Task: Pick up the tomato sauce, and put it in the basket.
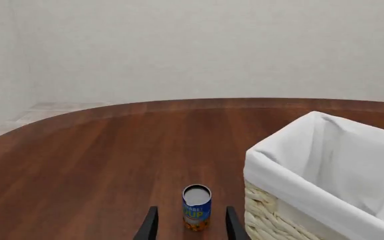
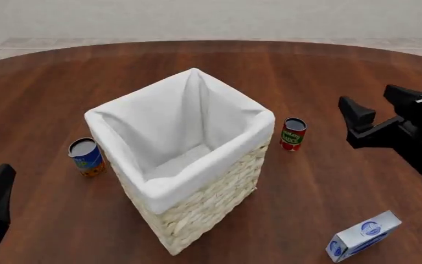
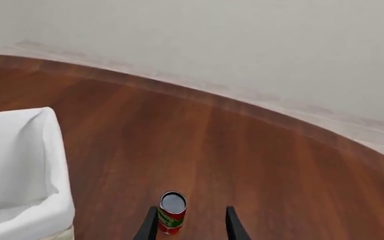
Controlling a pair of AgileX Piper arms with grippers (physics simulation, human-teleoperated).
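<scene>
A small can of tomato sauce (image 2: 293, 133) stands upright on the dark wooden table (image 2: 328, 181), just beside the right-hand wall of the tall wicker basket (image 2: 204, 206) and apart from it, with nothing yet holding it. The right gripper (image 2: 376, 110) hangs in the air well to the can's right, its two dark fingers spread apart and empty; seen from the right wrist camera, the can (image 3: 172, 212) sits ahead of the parted fingers (image 3: 149, 226), closer to one than the other. The left gripper (image 1: 188, 226) is likewise parted and empty, with the blue-and-orange can (image 1: 197, 207) ahead of it on the basket's opposite side. A blue-and-white carton (image 2: 364, 236) lies on its side near the table's front edge.

By its look, the sauce can is rigid metal with a smooth printed label, so it should hold its shape under a firm squeeze but may slip if pinched lightly. It appears small and probably light for this gripper, though a full can carries some weight. The sensible hold is across the round body at mid-height, on the printed label, fingers on opposite sides and the can centred between them. Being narrow and upright, it could tip if one finger touches first. The lined basket mouth stands far above the can's top, so a good lift will be needed.
</scene>
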